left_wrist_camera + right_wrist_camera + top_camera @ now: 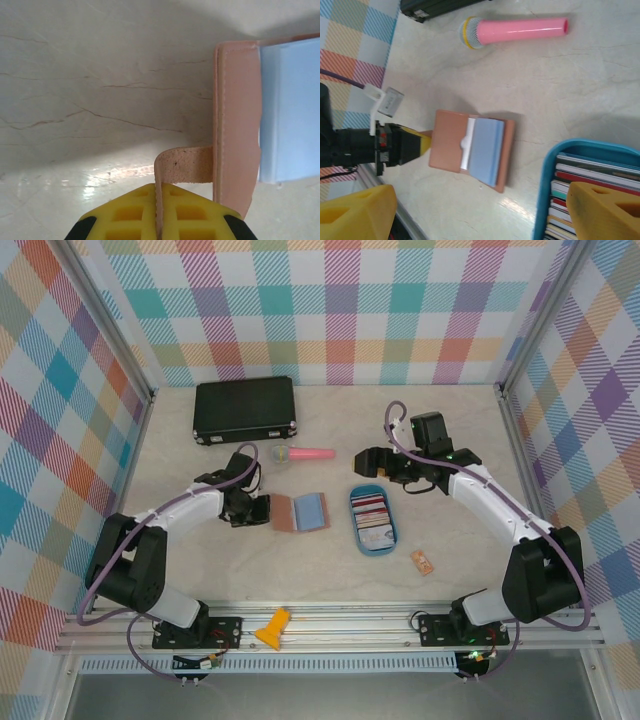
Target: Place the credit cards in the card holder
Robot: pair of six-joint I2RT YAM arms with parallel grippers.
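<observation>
The card holder (300, 511) lies open on the table, pinkish-brown leather with a grey-blue inner side (487, 150). My left gripper (160, 187) is shut on the holder's leather strap (187, 162) at its left edge, and it is at the holder's left side (258, 510) in the top view. The credit cards (371, 517) lie stacked in a blue oval tray (353, 523); in the right wrist view the cards (592, 172) are red, white and dark. My right gripper (372, 462) hovers open above the table, behind the tray, with nothing between its yellow fingers (355, 212).
A pink microphone (305, 453) lies behind the holder. A large black case (245, 408) stands at the back left. A small orange tag (422, 562) rests to the right of the tray's near end. A yellow piece (273, 628) sits on the front rail.
</observation>
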